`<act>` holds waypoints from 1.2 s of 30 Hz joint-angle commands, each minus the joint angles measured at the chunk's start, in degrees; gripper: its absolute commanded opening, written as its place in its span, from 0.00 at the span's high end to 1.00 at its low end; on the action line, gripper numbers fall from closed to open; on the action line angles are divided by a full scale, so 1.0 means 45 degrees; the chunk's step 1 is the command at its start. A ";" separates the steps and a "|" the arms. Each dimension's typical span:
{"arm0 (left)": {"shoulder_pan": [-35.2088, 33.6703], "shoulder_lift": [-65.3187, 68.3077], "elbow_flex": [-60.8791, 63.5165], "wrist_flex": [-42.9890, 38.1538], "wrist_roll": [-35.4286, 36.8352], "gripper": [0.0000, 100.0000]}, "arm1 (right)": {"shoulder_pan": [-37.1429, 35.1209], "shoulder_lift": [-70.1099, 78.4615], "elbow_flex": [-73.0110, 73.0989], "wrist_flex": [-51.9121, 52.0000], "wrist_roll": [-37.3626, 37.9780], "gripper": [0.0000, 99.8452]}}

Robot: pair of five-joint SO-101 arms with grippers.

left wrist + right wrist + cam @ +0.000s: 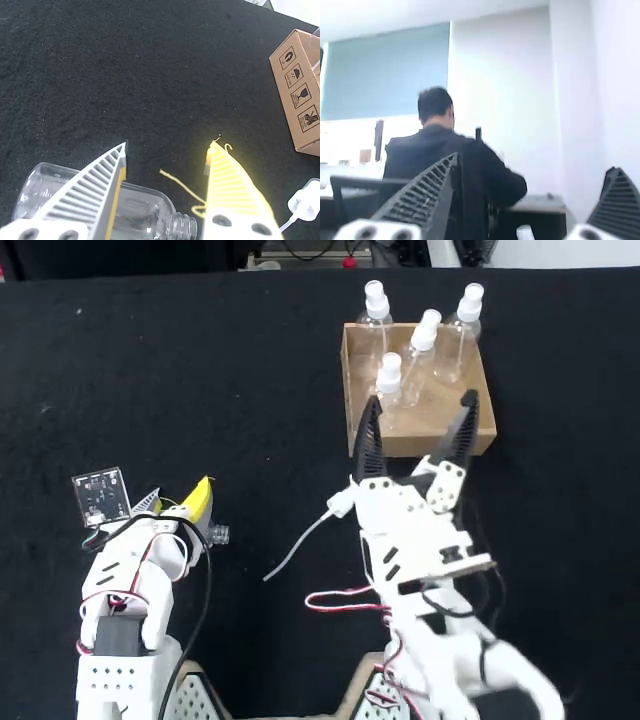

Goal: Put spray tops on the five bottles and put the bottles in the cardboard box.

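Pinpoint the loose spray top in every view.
High view: spray top on the table between the arms, short of the cardboard box.
Left wrist view: spray top beyond the neck of the uncapped bottle, near the box.
Right wrist view: camera faces the room.
Shared landmark: the cardboard box.

Four black handling pictograms (pixel 299 93) stand on the cardboard box (pixel 309 62) side; no readable words.

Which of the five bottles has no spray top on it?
The bottle lying on its side by the left gripper: its neck is bare. The other four stand capped in the cardboard box.
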 commanded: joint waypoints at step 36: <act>0.0147 -0.0117 0.0264 -0.0254 0.0000 0.75 | -0.2794 -1.1341 -0.2549 2.0005 -0.0879 0.60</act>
